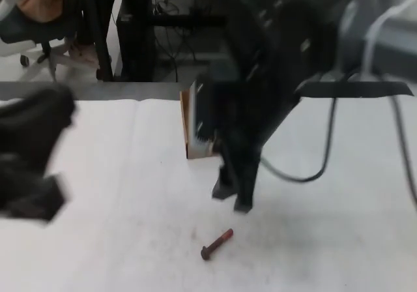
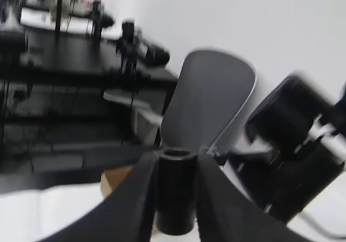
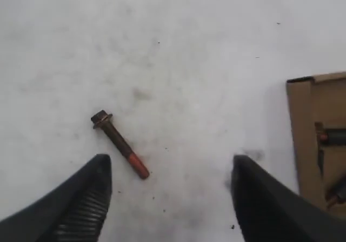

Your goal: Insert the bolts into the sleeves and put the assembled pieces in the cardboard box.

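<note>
A bolt (image 1: 216, 244) with a dark head and a red tip lies alone on the white bench near the front. My right gripper (image 1: 233, 197) hangs open just above and behind it; in the right wrist view the bolt (image 3: 120, 143) lies ahead of the open right gripper (image 3: 170, 163), closer to one finger. My left gripper (image 2: 175, 161) is shut on a black sleeve (image 2: 174, 193), held upright above the bench with its hollow end up. The left arm (image 1: 32, 148) is a blur at the far left. The cardboard box (image 1: 190, 132) stands behind the right arm, partly hidden by it.
The cardboard box (image 3: 319, 139) holds dark pieces with red tips. A grey cable (image 1: 313, 171) loops from the right arm over the bench. Behind the bench are desks and an office chair (image 2: 208, 99). The box (image 2: 116, 180) sits beyond the held sleeve.
</note>
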Available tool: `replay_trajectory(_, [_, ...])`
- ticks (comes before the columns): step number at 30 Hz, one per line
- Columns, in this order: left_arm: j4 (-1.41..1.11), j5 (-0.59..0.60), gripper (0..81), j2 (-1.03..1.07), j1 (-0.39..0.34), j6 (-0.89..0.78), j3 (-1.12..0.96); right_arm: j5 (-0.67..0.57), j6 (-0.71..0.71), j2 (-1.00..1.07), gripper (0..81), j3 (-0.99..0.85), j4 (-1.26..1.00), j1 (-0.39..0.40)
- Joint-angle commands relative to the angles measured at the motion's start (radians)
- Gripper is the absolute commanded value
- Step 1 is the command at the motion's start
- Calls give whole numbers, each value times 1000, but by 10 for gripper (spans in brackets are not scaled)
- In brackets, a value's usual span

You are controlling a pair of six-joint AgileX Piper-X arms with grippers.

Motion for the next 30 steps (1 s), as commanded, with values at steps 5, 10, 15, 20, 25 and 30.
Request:
replay_trajectory(5, [81,19,18,-196,2,28,0,132,-37,142,581,2,15,49])
replay_trajectory(10, [153,68,18,-204,0,28,5,146,-40,211,581,2,35,49])
replay_trajectory(15, [140,70,18,-204,0,28,5,146,-38,268,581,2,36,68])
replay_trajectory(20, [144,70,18,-204,0,28,5,146,-38,295,498,2,26,93])
replay_trajectory(25, [153,73,18,-204,0,28,8,105,-7,304,11,2,7,95])
replay_trajectory(30, [225,76,18,-204,0,70,8,-5,104,290,6,0,-25,95])
